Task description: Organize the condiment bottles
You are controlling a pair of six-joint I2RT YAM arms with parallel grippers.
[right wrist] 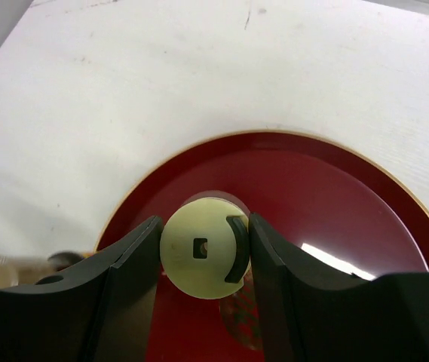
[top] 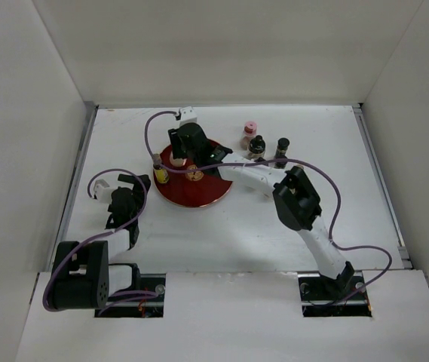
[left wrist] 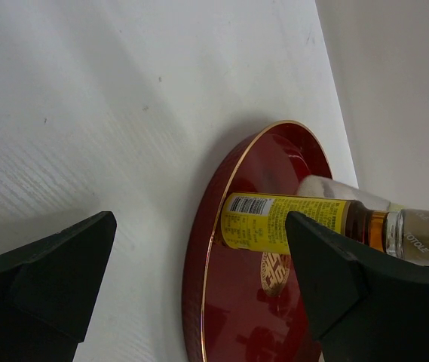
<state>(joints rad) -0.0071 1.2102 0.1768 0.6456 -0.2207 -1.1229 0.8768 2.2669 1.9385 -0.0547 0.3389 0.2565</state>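
Right wrist view: right gripper [right wrist: 204,225] clamps cream-capped bottle [right wrist: 199,264], lower centre, above red tray [right wrist: 335,188]. Small rigid glass, probably light, slick and breakable; grasp at the cap. Meanwhile left gripper [left wrist: 199,226] stands open, empty.

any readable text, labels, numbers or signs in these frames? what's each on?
No text reads cleanly.
Yellow-labelled bottle: barcode and fine print, too small to read.
Its clear cap: sideways letters, blurred and cut off.
Red tray: gold emblem at centre, partly hidden, unreadable.
Cream-topped bottle: no text shows.
Bottles off the tray, top view: labels too small.
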